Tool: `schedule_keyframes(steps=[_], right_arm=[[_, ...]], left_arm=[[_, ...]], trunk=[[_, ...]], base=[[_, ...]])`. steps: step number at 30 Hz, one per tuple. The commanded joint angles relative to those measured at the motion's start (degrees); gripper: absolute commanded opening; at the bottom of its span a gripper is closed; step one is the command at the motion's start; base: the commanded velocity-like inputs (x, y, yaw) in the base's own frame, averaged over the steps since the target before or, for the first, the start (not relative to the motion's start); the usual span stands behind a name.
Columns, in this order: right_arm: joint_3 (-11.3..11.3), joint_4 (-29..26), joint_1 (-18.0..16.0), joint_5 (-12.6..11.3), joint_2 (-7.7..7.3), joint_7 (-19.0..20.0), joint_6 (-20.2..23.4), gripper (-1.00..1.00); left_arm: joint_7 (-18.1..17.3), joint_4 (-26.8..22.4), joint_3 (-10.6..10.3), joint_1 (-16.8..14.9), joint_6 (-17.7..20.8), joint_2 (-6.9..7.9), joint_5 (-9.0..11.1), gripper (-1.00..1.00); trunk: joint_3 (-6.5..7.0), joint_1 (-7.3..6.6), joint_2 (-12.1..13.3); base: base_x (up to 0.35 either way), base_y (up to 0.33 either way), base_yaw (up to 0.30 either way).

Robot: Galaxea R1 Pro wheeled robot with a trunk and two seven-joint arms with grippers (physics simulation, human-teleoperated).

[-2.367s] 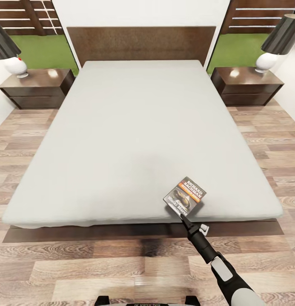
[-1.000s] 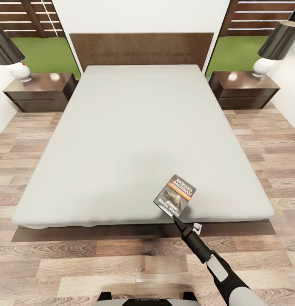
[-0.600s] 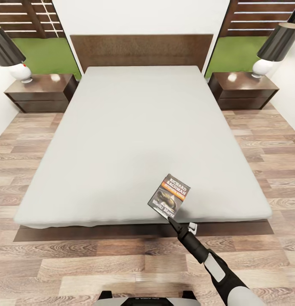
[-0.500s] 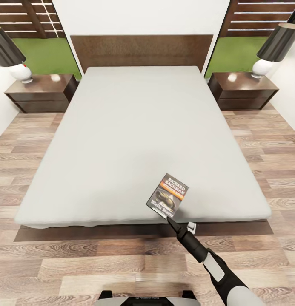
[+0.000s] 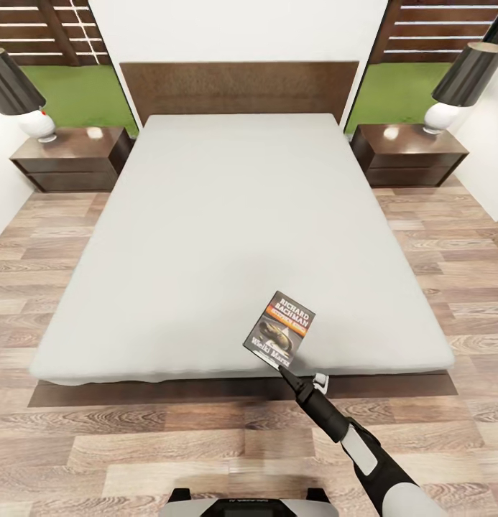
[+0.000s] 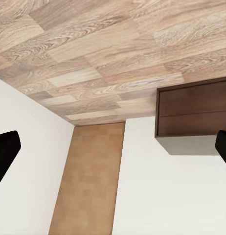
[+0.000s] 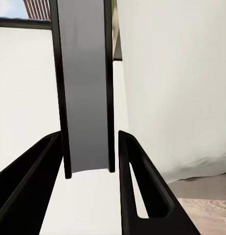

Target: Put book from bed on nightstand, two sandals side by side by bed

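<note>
Head view: right gripper [image 5: 287, 371] clamped on lower edge of the book [image 5: 279, 332], held tilted over the near right part of the bed [image 5: 234, 215], just above the grey mattress near its foot edge. Cover faces camera: white title lettering, orange band, dark picture. Right arm [image 5: 363, 452] runs up from the lower right across the wood-plank floor [image 5: 134, 445]. Dark headboard [image 5: 238, 86] against the white wall. Left nightstand [image 5: 69, 159] and right nightstand [image 5: 409, 154] flank the bed, each carrying a lamp [image 5: 460, 82] with black shade and white base. Windows behind show brown fence and grass.

Left wrist view: left gripper [image 6: 113, 152] spread wide, black fingertips [image 6: 4, 152] at opposite edges of the picture, nothing between. Beyond: plank floor [image 6: 103, 49], white wall surfaces, a tan panel [image 6: 88, 181], a dark-brown cabinet [image 6: 193, 110] with a drawer seam.

Right wrist view: right gripper [image 7: 91, 152] fingers [image 7: 137, 186] pressed on either side of the book [image 7: 83, 88], seen edge-on as a grey slab with dark borders, standing upright between them. Light-grey mattress [image 7: 176, 88] beside it, strip of floor at one corner.
</note>
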Motion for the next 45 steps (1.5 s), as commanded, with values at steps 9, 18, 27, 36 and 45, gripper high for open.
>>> schedule_keyframes(steps=[9,18,27,36,45], right_arm=[[0.1,-0.1,0.0,-0.3,-0.14,0.3,0.7,-1.00],[0.0,0.0,0.0,-0.4,-0.08,1.2,0.6,-1.00],[-0.1,0.0,0.1,-0.6,-0.03,1.4,0.6,-1.00],[0.0,0.0,0.1,-0.4,0.06,1.1,0.7,-1.00],[0.0,0.1,0.1,-0.4,0.13,0.9,0.6,-1.00]], left_arm=[[0.1,0.0,-0.5,0.1,-0.1,0.00,0.5,1.00],[0.1,0.0,-0.5,0.1,-0.1,0.00,0.5,1.00],[0.1,0.0,-0.5,0.1,-0.1,0.00,0.5,1.00],[0.1,0.0,-0.5,0.1,-0.1,0.00,0.5,1.00],[0.1,0.0,-0.5,0.1,-0.2,0.00,0.5,1.00]], trunk=[[1.60,-1.97,3.6],[3.21,-3.95,7.2],[4.83,-5.92,10.8],[6.44,-7.90,14.4],[8.06,-9.88,18.0]], base=[[0.000,0.000,0.000],[0.000,0.000,0.000],[0.000,0.000,0.000],[0.000,0.000,0.000],[0.000,0.000,0.000]])
